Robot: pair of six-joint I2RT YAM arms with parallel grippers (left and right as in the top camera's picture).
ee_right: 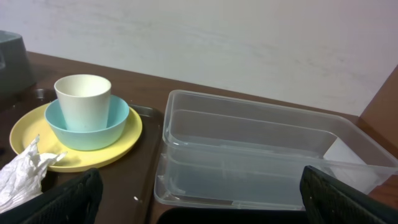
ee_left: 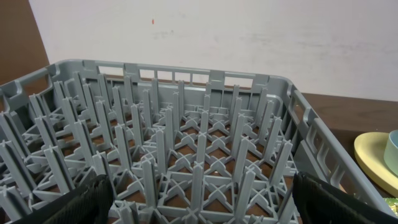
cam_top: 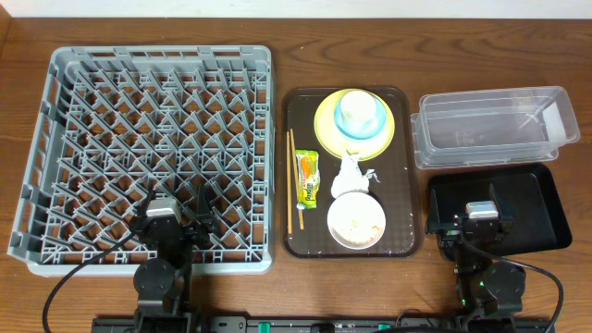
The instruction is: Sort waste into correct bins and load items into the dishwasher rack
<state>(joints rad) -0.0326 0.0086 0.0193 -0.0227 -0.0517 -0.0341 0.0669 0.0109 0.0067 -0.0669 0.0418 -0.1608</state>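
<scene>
The grey dishwasher rack (cam_top: 153,148) fills the left of the table and shows in the left wrist view (ee_left: 186,124). My left gripper (cam_top: 176,217) is open and empty over its front edge. On the dark brown serving tray (cam_top: 407,166) sit a yellow plate (cam_top: 326,125) holding a light blue bowl (cam_top: 340,118) with a small white cup (cam_top: 361,106) in it, a crumpled white tissue (cam_top: 351,178), a green-and-orange wrapper (cam_top: 308,177), wooden chopsticks (cam_top: 294,180) and a white bowl (cam_top: 356,222) with rice scraps. My right gripper (cam_top: 481,222) is open and empty over the black tray (cam_top: 546,199).
The clear plastic tub (cam_top: 495,125) stands behind the black tray at the right, and shows in the right wrist view (ee_right: 261,155). The plate (ee_right: 118,146), blue bowl (ee_right: 87,127), cup (ee_right: 83,99) and tissue (ee_right: 25,171) show at the left of that view.
</scene>
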